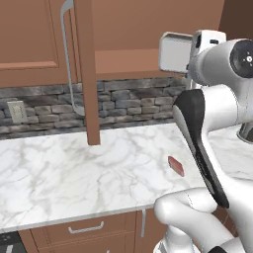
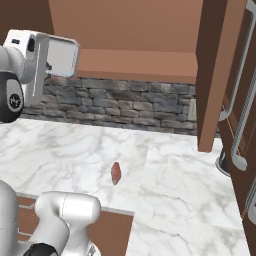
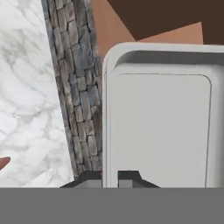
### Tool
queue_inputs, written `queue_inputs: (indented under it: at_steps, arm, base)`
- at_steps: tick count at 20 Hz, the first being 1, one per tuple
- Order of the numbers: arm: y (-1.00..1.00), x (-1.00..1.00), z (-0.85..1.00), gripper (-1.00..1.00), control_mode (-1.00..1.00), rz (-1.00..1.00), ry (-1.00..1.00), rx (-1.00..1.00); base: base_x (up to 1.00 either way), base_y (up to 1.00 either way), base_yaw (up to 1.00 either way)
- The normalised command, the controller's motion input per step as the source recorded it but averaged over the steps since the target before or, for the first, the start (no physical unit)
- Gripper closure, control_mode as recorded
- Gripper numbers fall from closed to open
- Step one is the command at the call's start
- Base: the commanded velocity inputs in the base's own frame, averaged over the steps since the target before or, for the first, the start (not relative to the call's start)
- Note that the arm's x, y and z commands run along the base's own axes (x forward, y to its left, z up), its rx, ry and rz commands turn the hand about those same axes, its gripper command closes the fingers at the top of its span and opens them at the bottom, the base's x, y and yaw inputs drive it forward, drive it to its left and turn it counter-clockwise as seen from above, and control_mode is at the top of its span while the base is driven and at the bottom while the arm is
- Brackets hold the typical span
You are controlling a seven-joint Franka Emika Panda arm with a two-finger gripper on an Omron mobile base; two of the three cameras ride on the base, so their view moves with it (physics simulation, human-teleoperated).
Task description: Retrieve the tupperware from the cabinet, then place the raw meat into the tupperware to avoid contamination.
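Hidden or cut off first: in the left base view the arm's white links fill the right side and cover the far right of the table (image 1: 74, 173). The fingers themselves are behind the wrist housing there. The right base view cuts the arm off at the left edge, and the fingers are hard to make out against the tupperware's side. A dark round object (image 2: 224, 165) at centre right of that view is mostly hidden behind the open cabinet door (image 2: 212, 75), so I can't identify it.

Fingers (image 3: 94, 178): two dark tips at bottom centre of the hand view, nearly together, clamped on the near rim of the tupperware (image 3: 162, 118). The container stands on edge along the fingers, open side toward the camera, and its right side runs off the frame.

The tupperware sits at upper right of the left base view (image 1: 174, 52) and upper left of the right base view (image 2: 61, 56). It is held in the air in front of the open cabinet (image 2: 135, 45), above the table and clear of the stone backsplash (image 1: 133, 101).

The raw meat (image 1: 176, 166) lies flat on the marble table, lower right of centre in the left base view and lower centre in the right one (image 2: 116, 172), near the front edge. It is well below the tupperware and not touching it. In the hand view only a sliver of it (image 3: 3, 162) shows at the left edge.
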Motion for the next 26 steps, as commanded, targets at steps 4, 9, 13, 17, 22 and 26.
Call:
queue_inputs:
  at_steps: [4,9,13,17,22,26]
  arm:
    - [-0.12,-0.83,-0.06,1.0,-1.0,-0.02,0.14,0.01]
    - [-0.04,-0.77,-0.17,1.0,-1.0,-0.01,0.11,0.0]
    - [0.0,-0.56,-0.39,1.0,-1.0,-0.01,0.22,-0.01]
    - [0.0,-0.28,-0.43,1.0,-1.0,0.0,0.27,-0.02]
    - [0.0,-0.02,-0.28,1.0,-1.0,0.0,0.14,0.0]
    - [0.0,-0.06,-0.42,1.0,-1.0,0.0,0.08,-0.03]
  base:
    - [0.0,0.0,0.0]
    - [0.0,0.0,0.0]
    - [0.0,0.0,0.0]
    - [0.0,0.0,0.0]
    - [0.0,0.0,0.0]
    - [0.0,0.0,0.0]
